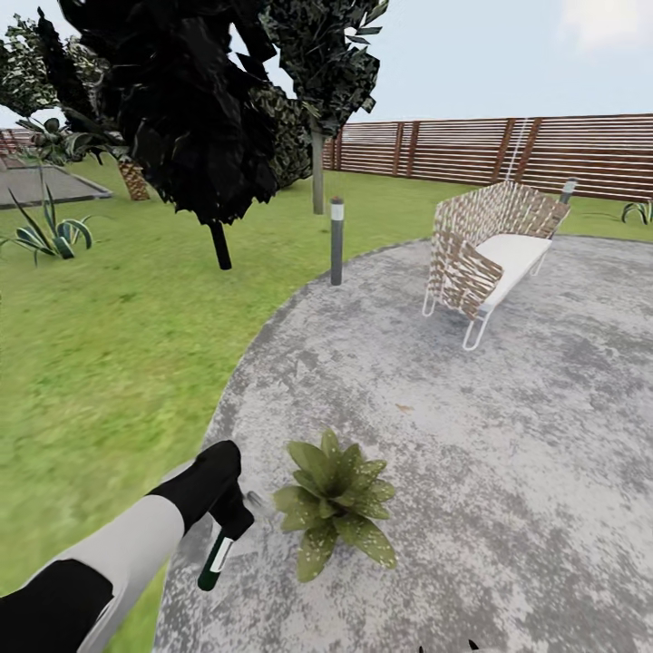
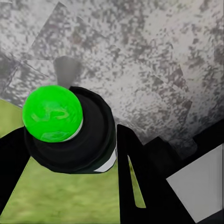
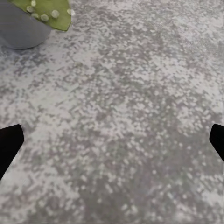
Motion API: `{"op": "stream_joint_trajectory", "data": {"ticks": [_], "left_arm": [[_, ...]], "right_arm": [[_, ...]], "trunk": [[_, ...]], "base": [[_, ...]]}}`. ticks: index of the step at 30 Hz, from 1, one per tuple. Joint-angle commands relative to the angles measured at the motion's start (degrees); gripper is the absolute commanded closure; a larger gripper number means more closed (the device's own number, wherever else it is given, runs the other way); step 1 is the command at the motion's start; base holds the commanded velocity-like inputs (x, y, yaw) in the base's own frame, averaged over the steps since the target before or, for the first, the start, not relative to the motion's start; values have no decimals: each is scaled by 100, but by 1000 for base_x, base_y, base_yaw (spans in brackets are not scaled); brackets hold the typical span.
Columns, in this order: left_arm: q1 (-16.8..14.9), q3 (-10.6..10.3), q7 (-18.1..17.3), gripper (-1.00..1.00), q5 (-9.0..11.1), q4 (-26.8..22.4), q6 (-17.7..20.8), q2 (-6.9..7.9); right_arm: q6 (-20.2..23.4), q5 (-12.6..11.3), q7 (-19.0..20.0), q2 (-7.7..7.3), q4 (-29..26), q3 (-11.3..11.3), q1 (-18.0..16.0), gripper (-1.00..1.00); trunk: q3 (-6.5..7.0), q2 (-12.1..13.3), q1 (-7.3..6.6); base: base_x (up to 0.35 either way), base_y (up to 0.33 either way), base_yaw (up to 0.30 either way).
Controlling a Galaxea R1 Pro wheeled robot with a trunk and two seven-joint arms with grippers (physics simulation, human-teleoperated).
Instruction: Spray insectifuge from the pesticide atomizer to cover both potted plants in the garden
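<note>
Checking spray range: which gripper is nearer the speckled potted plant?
Left. The left gripper holds the pesticide atomizer just beside the potted plant. The right gripper's fingers hover over paving, only the pot's edge nearby.

- Left arm [image 1: 118, 553]: smooth pale grey shell section, matte black segment behind it toward the shoulder, black wrist ahead
- Left gripper [image 1: 231, 517]: black, blocky; in its wrist view, black fingers [image 2: 135, 177] with a light grey flat panel beside them
- Right gripper [image 3: 112, 144]: two black fingertips [image 3: 9, 144], plain, unmarked
</note>
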Motion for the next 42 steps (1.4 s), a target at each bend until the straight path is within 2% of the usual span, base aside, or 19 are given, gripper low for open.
{"op": "stream_joint_trajectory", "data": {"ticks": [1, 5, 17, 20, 23, 24, 33, 35, 38, 42], "left_arm": [[0, -21, -60, 100, -59, -15, 8, -3], [10, -32, -65, 100, -58, -11, 8, -7], [34, -33, -59, 100, -50, 22, 8, 58], [141, -17, -52, 100, -52, 143, 2, 131], [224, -15, -49, 100, -51, 159, -4, 350], [230, -14, -49, 100, -51, 160, -17, 381], [237, 5, -28, 100, -49, 65, -81, 447], [237, 61, 92, 100, -50, 66, -80, 470], [237, 349, 408, 100, -38, 93, -80, 482], [237, 539, 479, 100, -12, 80, -85, 470]], "right_arm": [[-9, 61, -55, 1, 2, -11, -3, -100], [-9, 61, -55, 1, 2, -11, -3, -100], [-10, 61, -55, 1, 2, -11, -3, -100], [-9, 61, -55, 1, 2, -11, -3, -100], [-9, 61, -55, 1, 2, -10, -3, -100], [-9, 61, -55, 1, 2, -6, -3, -100], [-9, 69, -46, 9, 2, 6, -3, -100], [-9, 69, -46, 5, 2, 2, -3, -100], [-9, 69, -48, 7, 2, -1, -3, -100], [-9, 69, -47, 5, 2, -2, -3, -100]], "trunk": [[-5, -2, -1], [-5, -2, -1], [-5, -2, -1], [-5, -2, -1], [-5, -2, -1], [-5, -2, -1], [-5, -2, -1], [-5, -2, -1], [-5, -2, -1], [-5, -2, -1]], "base": [[50, 304, 0], [104, 275, -183], [4, 11, -298], [0, 0, -300], [0, 0, -172], [0, 0, -35], [-49, 98, -4], [-72, 283, 0], [-17, 306, 0], [-1, 319, 0]]}}
